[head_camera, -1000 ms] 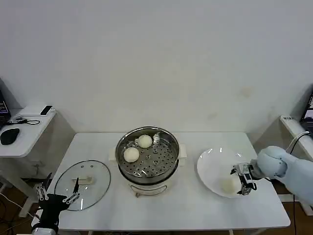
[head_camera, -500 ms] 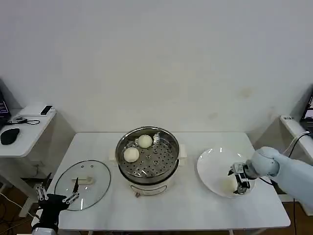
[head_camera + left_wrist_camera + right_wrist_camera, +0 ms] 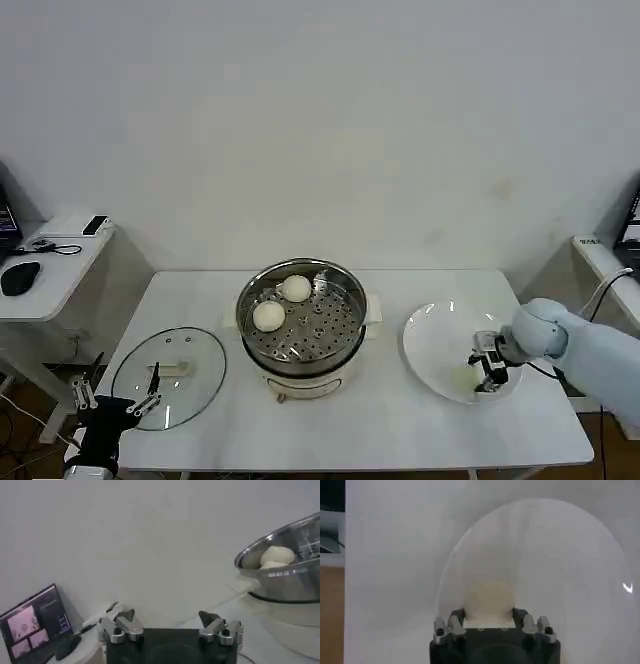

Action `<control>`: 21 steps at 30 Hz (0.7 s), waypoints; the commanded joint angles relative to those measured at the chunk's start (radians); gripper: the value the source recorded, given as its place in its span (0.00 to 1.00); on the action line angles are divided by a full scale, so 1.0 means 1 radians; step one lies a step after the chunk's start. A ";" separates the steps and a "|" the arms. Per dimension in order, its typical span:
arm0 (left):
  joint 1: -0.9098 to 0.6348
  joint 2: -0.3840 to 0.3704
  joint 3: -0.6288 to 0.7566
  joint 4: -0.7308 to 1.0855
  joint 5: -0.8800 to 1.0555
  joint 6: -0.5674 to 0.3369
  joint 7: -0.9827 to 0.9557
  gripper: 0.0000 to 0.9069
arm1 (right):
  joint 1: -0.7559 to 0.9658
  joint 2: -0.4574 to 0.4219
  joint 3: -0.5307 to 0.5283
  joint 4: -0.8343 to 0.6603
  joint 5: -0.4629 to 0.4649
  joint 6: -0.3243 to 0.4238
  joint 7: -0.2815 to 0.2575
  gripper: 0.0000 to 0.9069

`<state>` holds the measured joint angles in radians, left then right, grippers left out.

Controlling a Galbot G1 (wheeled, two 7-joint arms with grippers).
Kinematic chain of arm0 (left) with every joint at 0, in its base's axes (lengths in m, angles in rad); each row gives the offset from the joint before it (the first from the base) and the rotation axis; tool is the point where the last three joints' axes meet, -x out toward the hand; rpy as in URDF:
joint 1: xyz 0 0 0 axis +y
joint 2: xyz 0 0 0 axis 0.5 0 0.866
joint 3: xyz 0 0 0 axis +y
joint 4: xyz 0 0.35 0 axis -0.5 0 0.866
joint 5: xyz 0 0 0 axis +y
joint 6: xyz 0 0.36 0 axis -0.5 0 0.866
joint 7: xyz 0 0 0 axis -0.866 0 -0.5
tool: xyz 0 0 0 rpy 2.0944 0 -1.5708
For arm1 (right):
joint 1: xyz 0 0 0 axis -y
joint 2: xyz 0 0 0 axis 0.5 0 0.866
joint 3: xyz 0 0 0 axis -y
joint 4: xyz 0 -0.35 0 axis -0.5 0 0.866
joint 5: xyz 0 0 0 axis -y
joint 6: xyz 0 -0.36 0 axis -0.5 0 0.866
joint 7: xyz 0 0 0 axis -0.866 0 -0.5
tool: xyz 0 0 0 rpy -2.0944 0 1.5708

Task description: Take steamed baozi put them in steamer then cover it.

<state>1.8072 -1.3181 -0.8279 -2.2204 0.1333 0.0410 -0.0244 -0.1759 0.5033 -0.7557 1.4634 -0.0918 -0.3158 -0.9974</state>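
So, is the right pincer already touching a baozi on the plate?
Cannot tell. In the right wrist view the right pincer stands with a finger on each side of a baozi on the plate, but neither contact nor a gap shows plainly.

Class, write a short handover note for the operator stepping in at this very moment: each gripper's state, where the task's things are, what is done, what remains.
Right gripper: down over the white plate, fingers open either side of a baozi, not closed on it.
Left gripper: parked at the table's near left corner, open, holding nothing.
Steamer: centre of the table, uncovered, with two baozi inside.
Glass lid: flat on the table, left of the steamer.
Done: two buns loaded.
Left: grasp the plate's two buns, move them into the steamer, then fit the lid.
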 commanded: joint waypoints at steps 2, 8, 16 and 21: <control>-0.003 -0.001 0.004 0.001 -0.001 0.000 -0.001 1.00 | 0.095 0.000 -0.005 -0.005 0.008 0.013 -0.040 0.67; -0.010 0.001 0.005 0.002 -0.004 0.000 -0.001 1.00 | 0.262 0.025 -0.011 -0.012 0.072 0.020 -0.063 0.67; -0.007 0.004 0.005 -0.008 -0.004 -0.001 -0.001 1.00 | 0.506 0.140 -0.096 -0.045 0.163 0.008 -0.045 0.67; -0.008 0.003 -0.001 -0.017 -0.006 0.000 -0.002 1.00 | 0.671 0.277 -0.204 -0.059 0.216 0.006 -0.022 0.67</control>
<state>1.7994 -1.3139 -0.8243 -2.2333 0.1282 0.0400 -0.0259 0.2130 0.6228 -0.8406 1.4191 0.0416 -0.3085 -1.0285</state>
